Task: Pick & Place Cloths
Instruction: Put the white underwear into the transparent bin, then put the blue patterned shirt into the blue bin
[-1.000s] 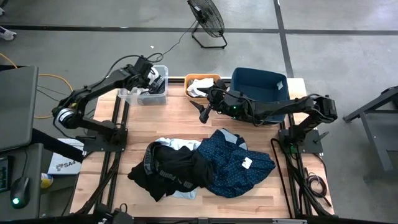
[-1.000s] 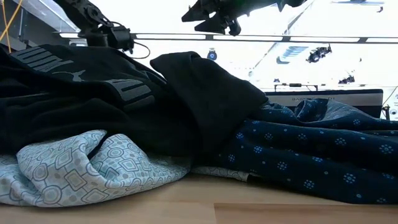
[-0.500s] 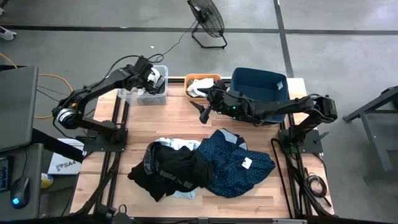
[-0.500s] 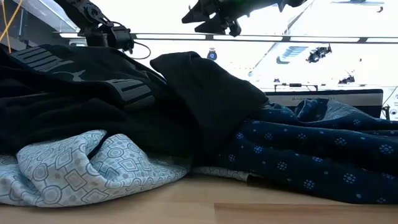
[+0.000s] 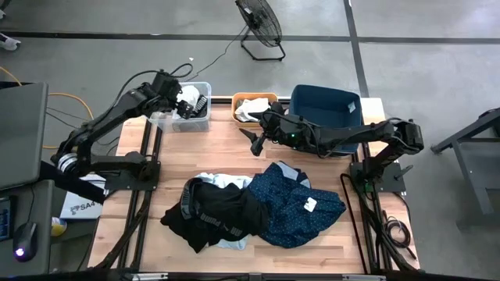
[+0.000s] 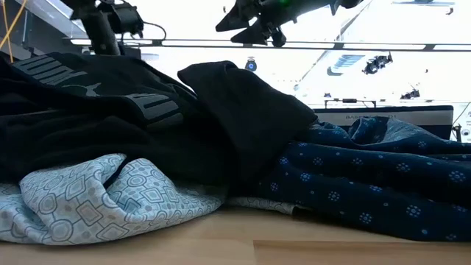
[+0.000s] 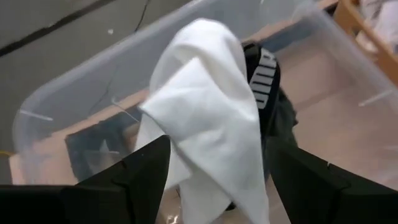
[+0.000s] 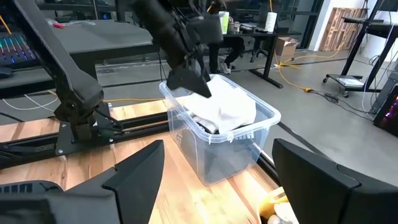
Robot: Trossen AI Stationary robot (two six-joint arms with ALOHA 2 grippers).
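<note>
My left gripper (image 7: 217, 149) hangs open over the clear bin (image 5: 168, 121) at the table's far left. A white cloth (image 7: 211, 112) lies heaped in that bin on a black cloth with white lettering (image 7: 267, 68). My right gripper (image 5: 255, 143) is open in the air above the table's far middle, with nothing between its fingers. Further cloths lie in a pile at the table's near middle: a black one with white lettering (image 5: 215, 215), a navy dotted one (image 5: 301, 203) and a light blue patterned one (image 6: 96, 195). My left gripper has its open fingers on either side of the white cloth's upper part (image 7: 205, 180), coming from above. Whether the fingers touch the cloth I cannot tell. The cloth rests inside the clear bin.
An orange bin (image 5: 269, 97) holding a white cloth (image 5: 250, 109) and a dark blue bin (image 5: 324, 105) stand at the far edge beside my right arm. A fan (image 5: 262, 27) stands on the floor beyond. Bare wood shows near the table's left and right edges.
My left gripper has opened and let go of the white cloth, which now lies in the clear bin. The gripper has then risen and drawn back a little toward the table's left edge. My right gripper has kept still.
</note>
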